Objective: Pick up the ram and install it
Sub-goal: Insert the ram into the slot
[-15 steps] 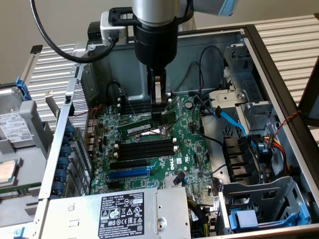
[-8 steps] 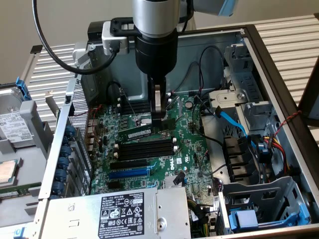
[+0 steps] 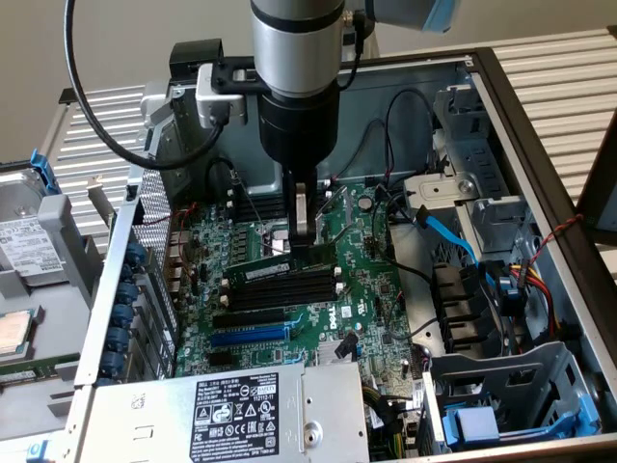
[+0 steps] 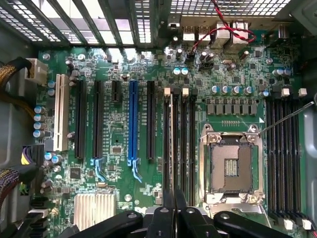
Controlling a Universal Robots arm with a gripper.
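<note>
Pinching the ram (image 3: 270, 269) near one end between the fingers (image 3: 304, 217), poised along the black memory slots (image 3: 284, 289): pickup done, seating apparently not yet finished.

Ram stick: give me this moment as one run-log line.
gripper: shut on ram | ram: on edge at black memory slots | seated: cannot tell

Silver-and-black arm (image 3: 297, 58), looping black cable (image 3: 70, 39), black pincer (image 3: 310, 249)

Wall (image 3: 145, 39): plain, pale beige, unmarked. Slatted surface (image 3: 554, 72): white, ribbed, seen at the exterior view's left and right. Dark panel (image 3: 603, 188): at the exterior view's right edge, tilted. Light: soft, even.
</note>
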